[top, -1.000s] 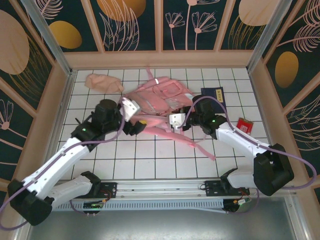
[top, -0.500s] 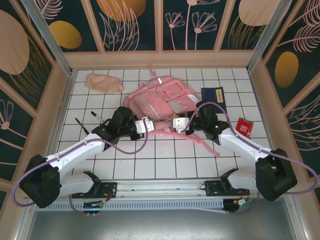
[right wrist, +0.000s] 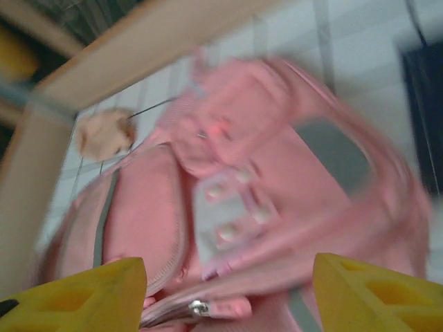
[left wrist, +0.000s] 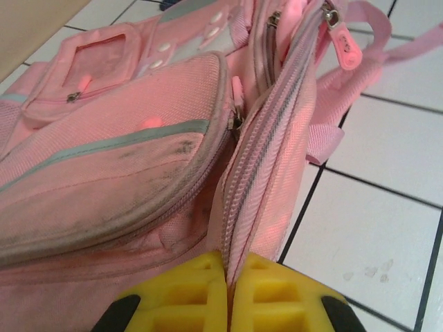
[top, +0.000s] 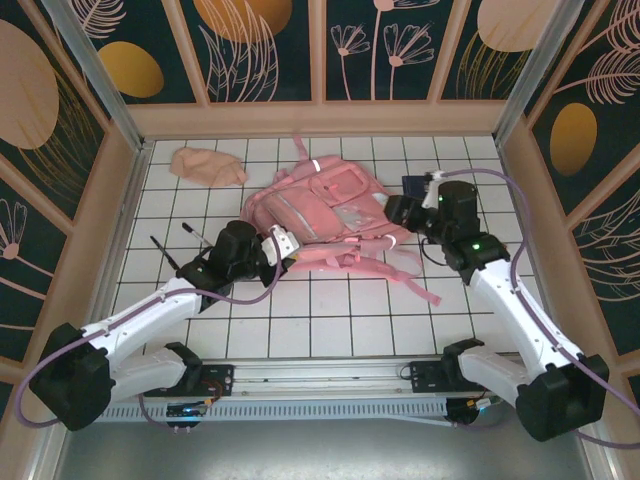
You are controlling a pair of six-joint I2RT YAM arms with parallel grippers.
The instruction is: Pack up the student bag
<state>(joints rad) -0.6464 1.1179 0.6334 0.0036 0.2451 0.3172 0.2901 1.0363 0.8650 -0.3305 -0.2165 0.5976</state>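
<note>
- Looking across the white tiled table (top: 330, 320): the student bag (top: 318, 205) lies flat on the far half, roughly centred between the two arms.
- Bag is pink, front side up, with pale strips and a whitish patch showing. Pink straps spill off its near side, and one strap (top: 415, 285) runs out across the tiles toward the right.
- Left gripper (top: 284, 246) sits at the bag's near-left edge.
- Left wrist camera: the yellow pads (left wrist: 270, 294) are pressed together with the bag's zip band pinched between them. Firm grip on the fabric edge, no gap visible.
- From the pinch, the zip track runs up and away to a pink zip pull (left wrist: 344, 43) at the top. The pocket beside it has a grey, scuffed piping edge.
- Right gripper (top: 396, 212) is at the bag's right side, just beside a dark blue book (top: 413, 185) that lies partly under the arm.
- Right wrist camera is blurred. The yellow fingers (right wrist: 90, 294) stand wide apart at the lower corners, with the bag's front between and beyond them. Nothing is clamped. Cannot tell whether the tips touch the fabric.
- Peach pouch (top: 207, 166) lies near the far-left corner, well apart from the bag.
- Two dark pens (top: 160, 250) lie on the tiles to the left of the left arm, apart from the bag.
</note>
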